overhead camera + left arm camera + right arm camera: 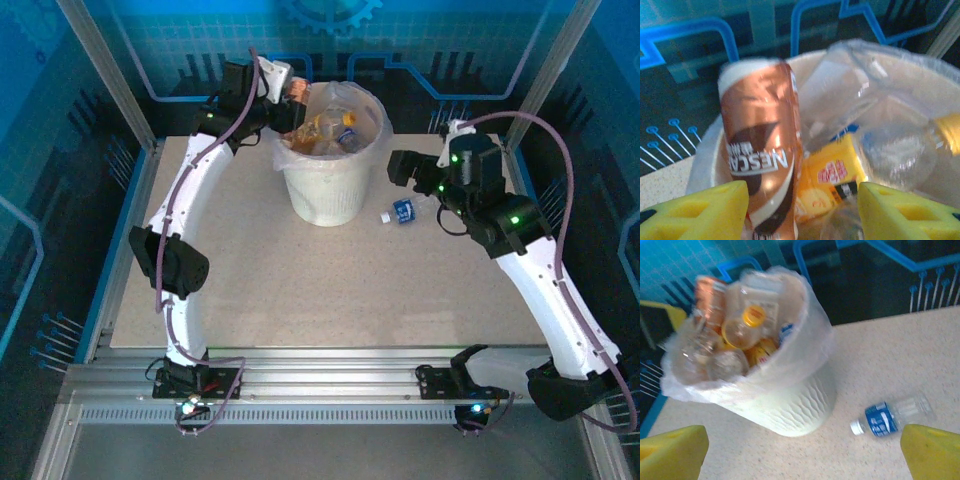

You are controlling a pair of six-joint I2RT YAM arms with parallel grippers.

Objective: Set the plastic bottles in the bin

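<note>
**Top external:** bin (325, 195) stands far centre on the table (300, 290), heaped with bottles. Left gripper (285, 92) hangs over its far-left rim, placed for dropping. A blue-labelled bottle (403, 212) lies just right of the bin, near the right gripper (400, 165).

**Left wrist:** jaws part open. A blurred Nescafé bottle (760, 150) sits between them unclamped, over the bin.

**Right wrist:** jaws spread, empty. The blue-labelled bottle lies ahead, likely the next pickup.

Top camera looks down from behind arm bases (195, 380), left wrist close over bin (322, 195) mouth, right wrist farther, bin shared by all.
</note>
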